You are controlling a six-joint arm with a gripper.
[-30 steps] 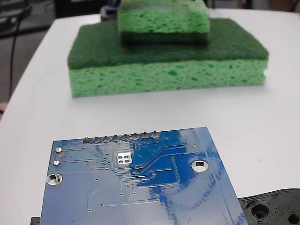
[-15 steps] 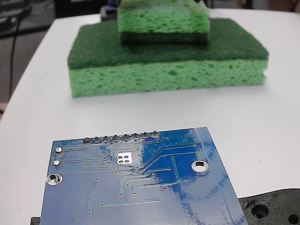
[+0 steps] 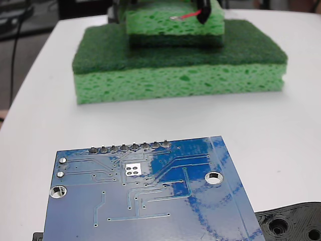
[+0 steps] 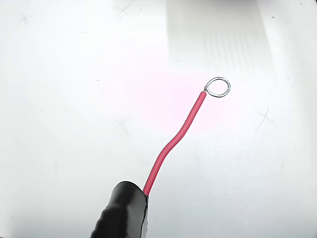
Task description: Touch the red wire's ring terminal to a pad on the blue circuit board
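Note:
The blue circuit board (image 3: 150,196) lies at the front of the fixed view, its row of solder pins along the far edge. Its silvery square pad (image 3: 133,169) sits just in front of the pins' row, bare. Far behind, at the top edge, my gripper (image 3: 203,13) shows as a dark tip above the upper sponge, holding the red wire (image 3: 188,16) with the ring terminal (image 3: 174,18) pointing left. In the wrist view the red wire (image 4: 174,141) curves out of the black wrapped gripper tip (image 4: 124,213), and the ring terminal (image 4: 218,88) hangs over white table, touching nothing.
Two green sponges are stacked behind the board, a small one (image 3: 173,30) on a large one (image 3: 180,68). A black plastic part with holes (image 3: 293,223) lies at the front right. The white table (image 3: 281,130) has an edge at the left.
The gripper with the red wire and ring has come into the fixed view at the top, above the upper sponge. The board and sponges have not moved.

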